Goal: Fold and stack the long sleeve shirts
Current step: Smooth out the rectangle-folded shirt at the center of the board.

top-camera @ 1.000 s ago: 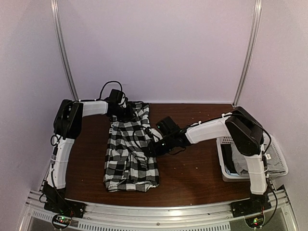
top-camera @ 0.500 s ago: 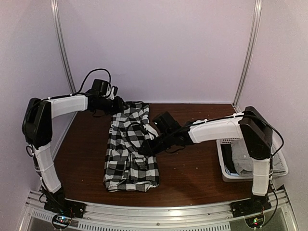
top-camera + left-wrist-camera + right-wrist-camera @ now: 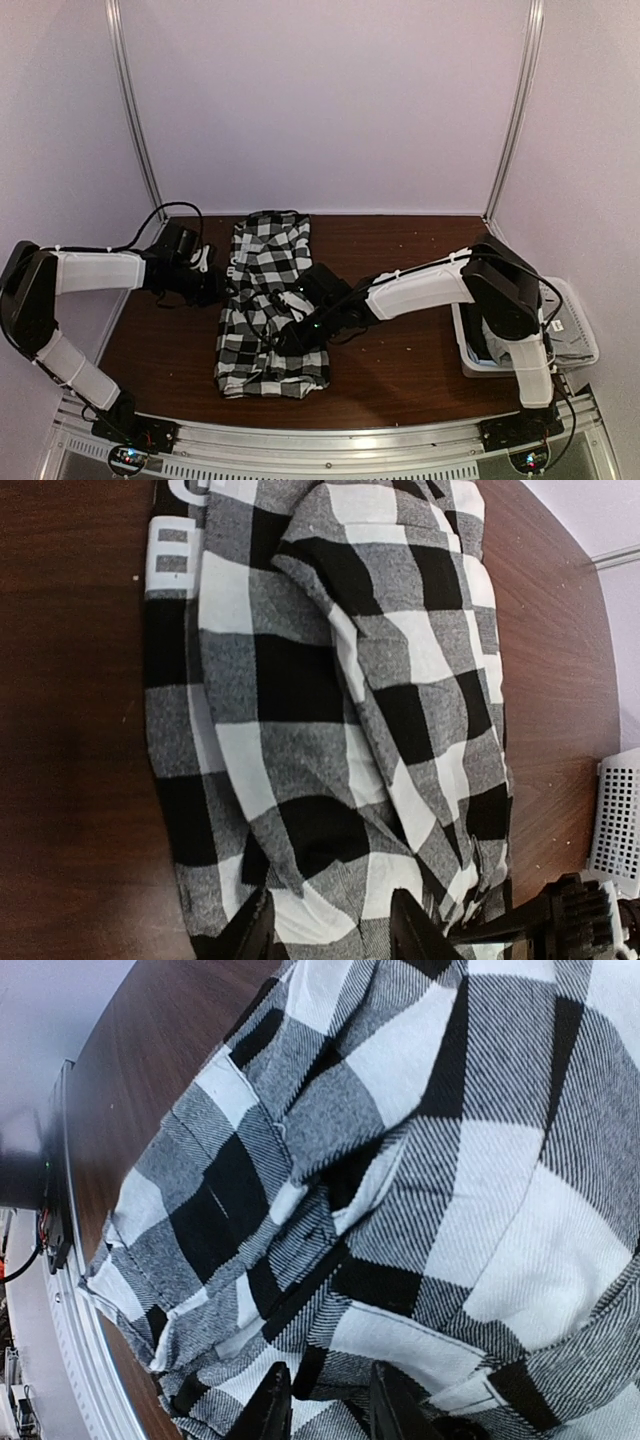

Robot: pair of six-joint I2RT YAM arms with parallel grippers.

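The black-and-white checked shirt [image 3: 268,300] lies lengthwise on the brown table, folded into a long strip with creases. My left gripper [image 3: 215,287] is at the shirt's left edge. In the left wrist view it [image 3: 335,935] is open just above the checked cloth [image 3: 330,710]. My right gripper [image 3: 290,335] is over the shirt's lower middle. In the right wrist view it [image 3: 328,1405] is open, fingertips close against the cloth [image 3: 420,1180]. The grey shirt [image 3: 572,350] lies in the basket, partly hidden by my right arm.
A white lattice basket [image 3: 585,325] stands at the table's right edge and shows at the right of the left wrist view [image 3: 620,820]. Bare brown table [image 3: 400,360] lies between shirt and basket. Walls and metal posts close the back and sides.
My left gripper has swung from the shirt's far end, out left and nearer, to its left edge. My right gripper has slid left and nearer onto the shirt. The collar end now lies uncovered.
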